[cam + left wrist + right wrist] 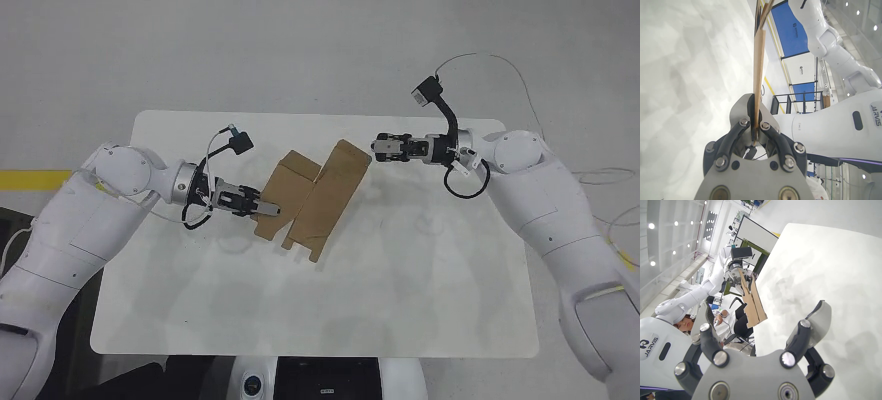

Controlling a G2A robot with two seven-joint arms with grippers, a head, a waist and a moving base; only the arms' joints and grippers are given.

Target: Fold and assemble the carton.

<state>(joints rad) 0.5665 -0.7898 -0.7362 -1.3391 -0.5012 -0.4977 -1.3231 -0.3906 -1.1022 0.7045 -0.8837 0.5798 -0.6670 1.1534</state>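
Two tools are at work. The left tool (755,106) is clamped on one short edge of the single carton (318,195); the left wrist view shows the cardboard edge-on, pinched between both fingers. The carton is one flattened brown sheet with two long panels side by side and notched flaps at the end nearer the robot. It is held over the middle of the one white counter (400,290); whether it touches the surface cannot be told. The right tool (763,306) has its two fingers spread wide and holds nothing. In the top view it sits just beside the carton's far corner, opposite the left tool.
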